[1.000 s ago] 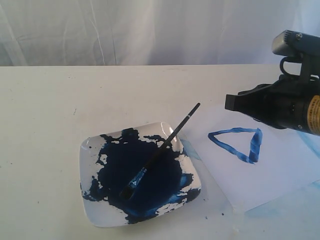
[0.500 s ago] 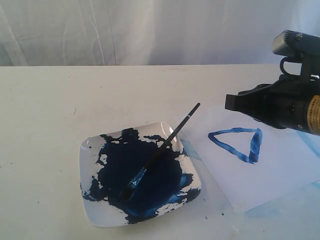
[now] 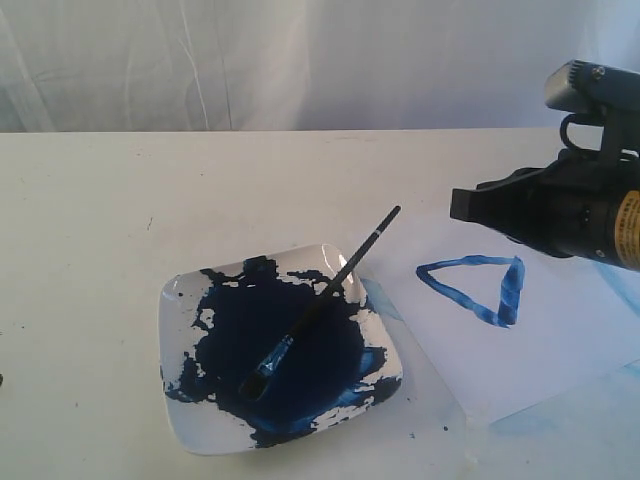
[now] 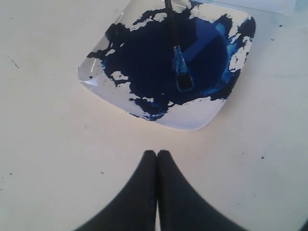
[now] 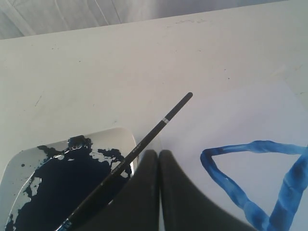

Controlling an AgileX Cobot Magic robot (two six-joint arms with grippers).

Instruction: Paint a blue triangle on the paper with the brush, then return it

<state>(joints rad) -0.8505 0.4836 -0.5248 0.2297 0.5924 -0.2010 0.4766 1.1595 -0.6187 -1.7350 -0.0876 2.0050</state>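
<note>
- Only your left arm has shifted slightly since 1 second ago.
- The yellow label [image 3: 630, 232] on your right arm [image 3: 560, 210] is too blurred to read.
- Your left jaws and right jaws are pressed together, empty.
- The brush [image 3: 318, 305] rests in the plate [image 3: 175, 310] ahead of the left jaws, handle slanting just beside the right jaws' tips. The blue triangle [image 3: 470, 290] on the paper [image 3: 560, 360] lies to their other side.

The brush [image 3: 320, 305], thin and black-handled with a silver band near its far end, lies slanted across a white square plate [image 3: 190, 425]. Its blue-stained bristles rest in dark paint, and the handle juts past the rim toward the paper [image 3: 570, 350]. That white sheet lies flat toward the tabletop's [image 3: 150, 200] right edge. It bears the streaky blue triangle [image 3: 465, 297], 1 side thicker.
</note>
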